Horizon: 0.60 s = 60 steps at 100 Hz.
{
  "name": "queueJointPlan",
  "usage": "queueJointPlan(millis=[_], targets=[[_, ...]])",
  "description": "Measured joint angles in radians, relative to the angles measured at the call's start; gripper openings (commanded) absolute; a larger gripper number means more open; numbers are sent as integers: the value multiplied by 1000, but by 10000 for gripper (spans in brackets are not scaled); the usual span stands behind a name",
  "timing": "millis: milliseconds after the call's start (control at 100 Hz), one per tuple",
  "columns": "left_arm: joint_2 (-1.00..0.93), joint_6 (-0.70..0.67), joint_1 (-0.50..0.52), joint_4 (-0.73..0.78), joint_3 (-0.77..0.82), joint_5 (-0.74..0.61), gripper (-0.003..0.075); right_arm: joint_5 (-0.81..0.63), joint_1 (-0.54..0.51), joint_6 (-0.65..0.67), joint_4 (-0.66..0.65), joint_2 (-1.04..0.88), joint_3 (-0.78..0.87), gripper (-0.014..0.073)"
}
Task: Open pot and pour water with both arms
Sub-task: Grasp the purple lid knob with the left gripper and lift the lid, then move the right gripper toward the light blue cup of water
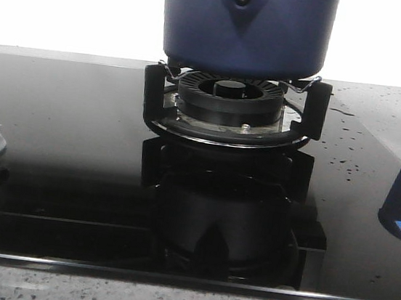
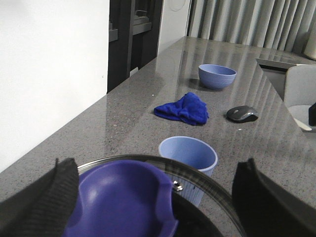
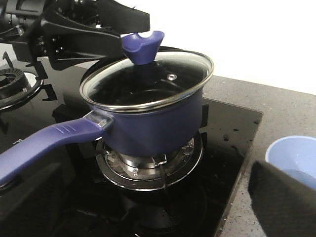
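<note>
Jaws of the left gripper (image 2: 158,197) stand spread astride the lid knob (image 3: 143,45), not pinching; the right jaws' state I cannot tell. Beyond them, the pot (image 3: 148,118) sits lidded on the burner (image 1: 230,102). Lifting and pouring remain.

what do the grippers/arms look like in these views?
Left gripper: black fingers with a textured, knurled pad surface. In the right wrist view its body is black, angular, with bolted plates. Right gripper: two black textured fingers show. No markings or cables discernible.
</note>
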Motion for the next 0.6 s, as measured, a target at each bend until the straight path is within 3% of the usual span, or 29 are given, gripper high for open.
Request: queueJointPlan(millis=[440, 600], targets=[[68, -22, -15, -29, -2, -57, 552, 0, 0, -1, 11, 0, 0, 657], [72, -22, -17, -30, -2, -38, 449, 0, 0, -1, 12, 0, 0, 657]])
